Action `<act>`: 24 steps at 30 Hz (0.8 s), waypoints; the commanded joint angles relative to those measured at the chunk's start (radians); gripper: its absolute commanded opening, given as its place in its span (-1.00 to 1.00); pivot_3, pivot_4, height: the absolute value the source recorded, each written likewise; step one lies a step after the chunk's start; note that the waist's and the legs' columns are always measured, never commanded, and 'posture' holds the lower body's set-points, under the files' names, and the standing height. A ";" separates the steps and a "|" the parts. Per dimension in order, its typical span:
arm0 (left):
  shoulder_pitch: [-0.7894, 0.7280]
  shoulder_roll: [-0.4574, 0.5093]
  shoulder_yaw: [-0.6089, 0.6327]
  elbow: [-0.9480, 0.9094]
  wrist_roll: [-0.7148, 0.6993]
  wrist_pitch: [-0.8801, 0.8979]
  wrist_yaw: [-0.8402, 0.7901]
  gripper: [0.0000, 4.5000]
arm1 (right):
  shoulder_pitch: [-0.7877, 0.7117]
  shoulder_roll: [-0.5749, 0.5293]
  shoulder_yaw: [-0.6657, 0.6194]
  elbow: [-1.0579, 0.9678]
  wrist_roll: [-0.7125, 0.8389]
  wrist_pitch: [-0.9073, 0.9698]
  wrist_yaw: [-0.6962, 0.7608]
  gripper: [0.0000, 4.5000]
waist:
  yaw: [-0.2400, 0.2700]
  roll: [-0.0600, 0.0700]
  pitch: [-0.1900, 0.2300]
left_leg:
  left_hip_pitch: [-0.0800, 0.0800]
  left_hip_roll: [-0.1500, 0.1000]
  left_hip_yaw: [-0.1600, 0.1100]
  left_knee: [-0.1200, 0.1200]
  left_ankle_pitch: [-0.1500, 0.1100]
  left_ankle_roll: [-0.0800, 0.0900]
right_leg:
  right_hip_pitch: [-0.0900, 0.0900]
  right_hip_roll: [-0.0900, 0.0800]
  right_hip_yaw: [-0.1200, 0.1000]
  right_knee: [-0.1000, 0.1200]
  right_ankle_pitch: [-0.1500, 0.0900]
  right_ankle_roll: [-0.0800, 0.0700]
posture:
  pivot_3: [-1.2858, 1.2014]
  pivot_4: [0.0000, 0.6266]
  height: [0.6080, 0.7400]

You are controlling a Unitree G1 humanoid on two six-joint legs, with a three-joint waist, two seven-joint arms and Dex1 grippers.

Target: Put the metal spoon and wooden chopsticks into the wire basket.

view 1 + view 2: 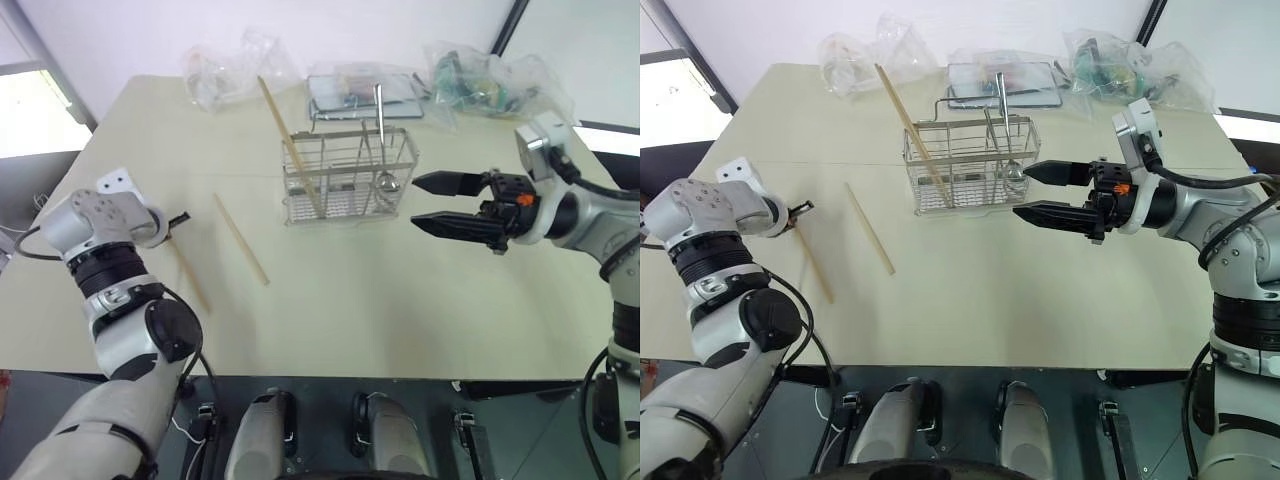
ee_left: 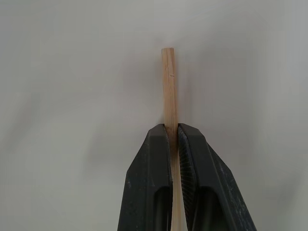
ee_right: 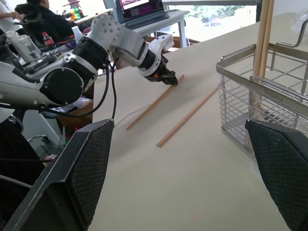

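Note:
The wire basket (image 1: 345, 178) stands at mid-table. The metal spoon (image 1: 380, 130) stands upright in it, bowl down. Two wooden chopsticks (image 3: 262, 33) lean in the basket's left end. Another chopstick (image 1: 240, 240) lies loose on the table left of the basket. Further left lies one more chopstick (image 1: 192, 278), and my left gripper (image 2: 173, 127) is shut on its far end (image 2: 168, 86); the rest of it rests on the table. My right gripper (image 1: 416, 204) hovers open and empty just right of the basket, pointing toward it.
A flat tray in plastic wrap (image 1: 365, 95) and crumpled plastic bags (image 1: 225, 65) sit along the table's far edge. In the right wrist view, a desk with a laptop (image 3: 142, 9) and a seated person (image 3: 36, 17) lie beyond the table.

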 commanded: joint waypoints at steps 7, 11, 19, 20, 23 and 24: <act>-0.286 0.103 -0.103 0.008 -0.156 -0.555 -0.406 -0.98 | -0.126 -0.016 -0.074 0.141 -0.017 -0.056 -0.054 1.00 | -0.003 -0.003 0.002 | -0.004 0.000 0.001 0.000 0.001 0.002 | -0.002 -0.001 -0.001 -0.002 0.000 0.000 | 0.03 -0.52 0.46; -0.370 0.089 -0.159 -0.019 -0.256 -0.537 -0.550 -0.98 | -0.168 -0.016 -0.096 0.215 -0.030 -0.072 -0.078 1.00 | -0.003 -0.003 0.002 | -0.005 -0.001 0.002 0.000 0.001 0.003 | -0.002 -0.001 -0.001 -0.002 0.001 0.001 | 0.03 -0.52 0.46; -0.401 0.028 -0.302 -0.115 -0.358 -0.480 -0.694 -0.98 | -0.136 -0.027 -0.104 0.232 -0.079 -0.121 -0.079 1.00 | -0.007 -0.003 0.002 | -0.004 0.000 0.002 0.000 0.002 0.003 | -0.002 0.000 -0.001 -0.001 0.001 0.001 | 0.03 -0.52 0.46; -0.385 0.015 -0.334 -0.133 -0.353 -0.489 -0.711 -0.98 | -0.129 -0.028 -0.111 0.227 -0.076 -0.119 -0.082 1.00 | -0.006 -0.003 0.002 | -0.003 0.000 0.002 0.000 0.002 0.003 | -0.002 0.001 0.000 -0.001 0.001 0.001 | 0.03 -0.52 0.46; -0.331 -0.020 -0.410 -0.157 -0.305 -0.562 -0.731 -0.98 | -0.106 -0.031 -0.132 0.204 -0.061 -0.111 -0.092 1.00 | -0.005 -0.003 0.001 | -0.003 0.000 0.003 0.000 0.002 0.003 | -0.002 0.001 0.000 -0.001 0.001 0.001 | 0.03 -0.52 0.46; -0.315 -0.038 -0.418 -0.158 -0.293 -0.607 -0.730 -0.98 | -0.098 -0.031 -0.138 0.195 -0.056 -0.108 -0.094 1.00 | -0.005 -0.003 0.001 | -0.002 0.000 0.003 0.000 0.002 0.003 | -0.001 0.000 0.000 -0.001 0.001 0.001 | 0.03 -0.52 0.46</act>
